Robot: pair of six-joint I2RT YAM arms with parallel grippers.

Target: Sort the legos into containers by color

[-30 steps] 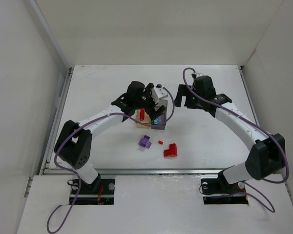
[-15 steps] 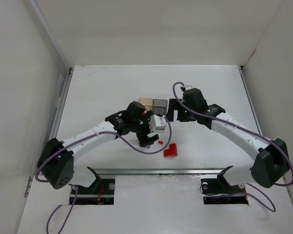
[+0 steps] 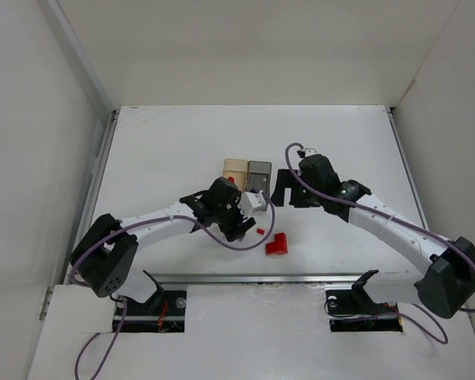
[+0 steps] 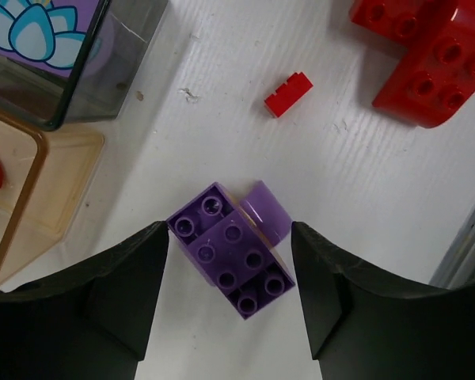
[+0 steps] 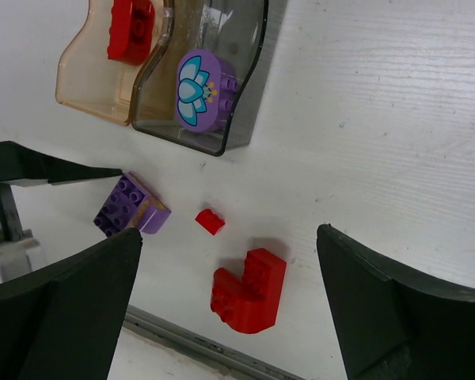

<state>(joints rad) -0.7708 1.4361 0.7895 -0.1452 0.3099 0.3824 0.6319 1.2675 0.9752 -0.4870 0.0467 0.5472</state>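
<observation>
A light purple lego (image 4: pixel 231 253) lies on the table between the fingers of my left gripper (image 4: pixel 231 273). Its jaws stand close on either side, open, with thin gaps showing. In the top view that gripper (image 3: pixel 236 226) hides the brick. A tiny red lego (image 4: pixel 288 93) and an L-shaped red lego (image 5: pixel 249 291) lie to its right. My right gripper (image 5: pixel 231 297) hovers wide open behind the L-shaped brick. The orange-tan container (image 5: pixel 87 79) holds a red brick (image 5: pixel 131 32). The dark grey container (image 5: pixel 237 103) holds a purple lotus-printed piece (image 5: pixel 202 89).
Both containers (image 3: pixel 235 170) (image 3: pixel 260 172) stand side by side mid-table, just behind the left gripper and left of the right one. A metal rail (image 3: pixel 245 277) runs along the table's front edge, close to the L-shaped brick (image 3: pixel 277 245). White walls enclose the table on three sides.
My left gripper has come away from the containers down to the purple brick, and its jaws have narrowed round it. The right gripper has moved forward and left, still behind the red bricks.
</observation>
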